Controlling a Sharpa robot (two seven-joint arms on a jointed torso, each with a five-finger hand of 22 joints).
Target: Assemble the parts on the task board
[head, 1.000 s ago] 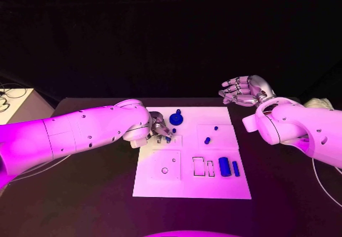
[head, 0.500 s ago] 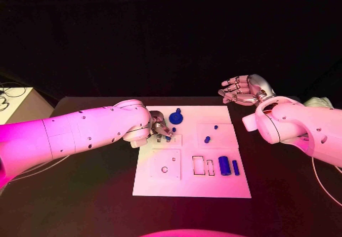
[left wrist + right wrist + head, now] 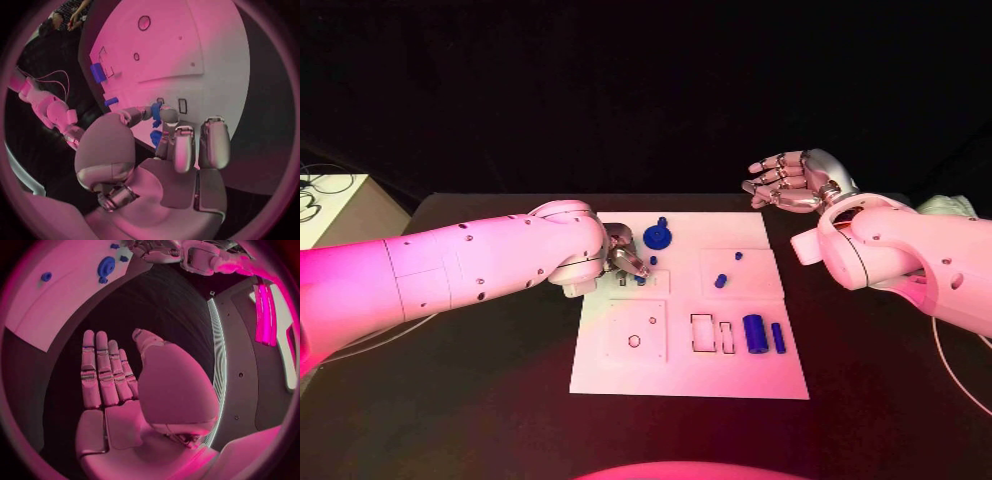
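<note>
The white task board (image 3: 689, 375) lies in the middle of the black table. My left hand (image 3: 620, 250) hovers low over the board's far left part, by two small slots (image 3: 182, 105). Its thumb and a finger pinch a small blue part (image 3: 155, 111), and another small blue piece (image 3: 156, 137) shows just beside the fingers. A blue disc part (image 3: 656, 238) stands close behind that hand. Two blue pegs (image 3: 720, 283) stand at mid-right, and a blue cylinder (image 3: 754, 335) and a thin blue bar (image 3: 777, 340) lie lower right. My right hand (image 3: 793, 183) is raised beyond the board's far right corner, fingers apart and holding nothing.
The board carries a square plate with a round hole (image 3: 635, 341) and two empty rectangular recesses (image 3: 702, 334). A pale box (image 3: 329, 205) stands off the table's left side. Bare black table (image 3: 488, 400) surrounds the board.
</note>
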